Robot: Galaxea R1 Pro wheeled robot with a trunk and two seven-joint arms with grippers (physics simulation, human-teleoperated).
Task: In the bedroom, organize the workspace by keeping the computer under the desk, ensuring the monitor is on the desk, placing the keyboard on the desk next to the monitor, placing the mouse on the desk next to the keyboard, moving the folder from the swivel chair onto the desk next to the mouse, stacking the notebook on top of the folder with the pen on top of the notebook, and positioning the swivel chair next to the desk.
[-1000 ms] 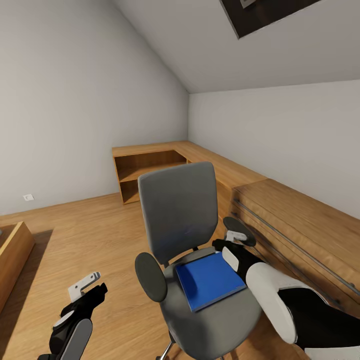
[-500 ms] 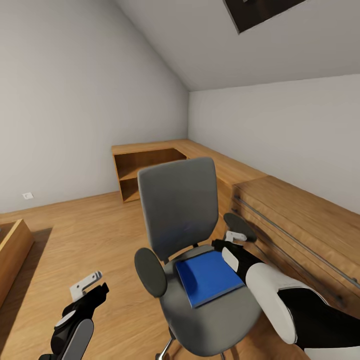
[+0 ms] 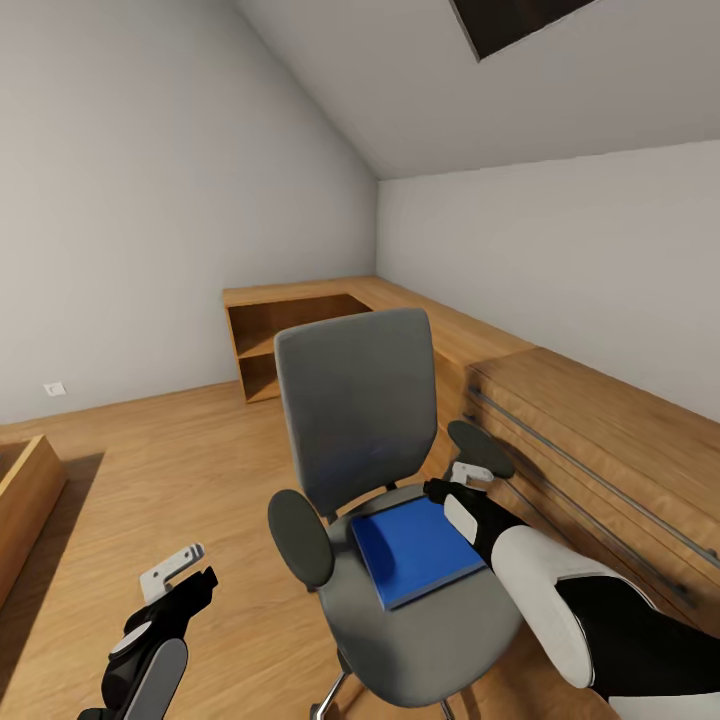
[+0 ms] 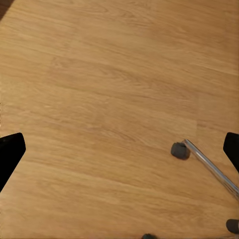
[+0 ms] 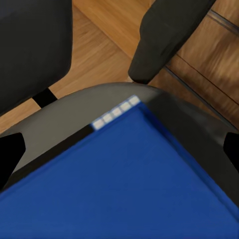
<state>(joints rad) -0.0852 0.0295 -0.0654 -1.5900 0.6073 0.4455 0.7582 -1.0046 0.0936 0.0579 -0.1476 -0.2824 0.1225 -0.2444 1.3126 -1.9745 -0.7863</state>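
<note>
The blue folder (image 3: 420, 550) lies flat on the seat of the swivel chair (image 3: 355, 420), its far corner near the backrest, and it has to come off there to go on the table. The right gripper (image 3: 462, 485) hangs just above the folder's corner by the chair's armrest (image 3: 480, 450), its jaws spread wide with nothing between them, which looks like a line-up for a pinch on the edge. The left gripper (image 3: 185, 570) is likewise spread and empty, low over the wooden floor (image 3: 150, 470) beside the chair, probably kept clear.
</note>
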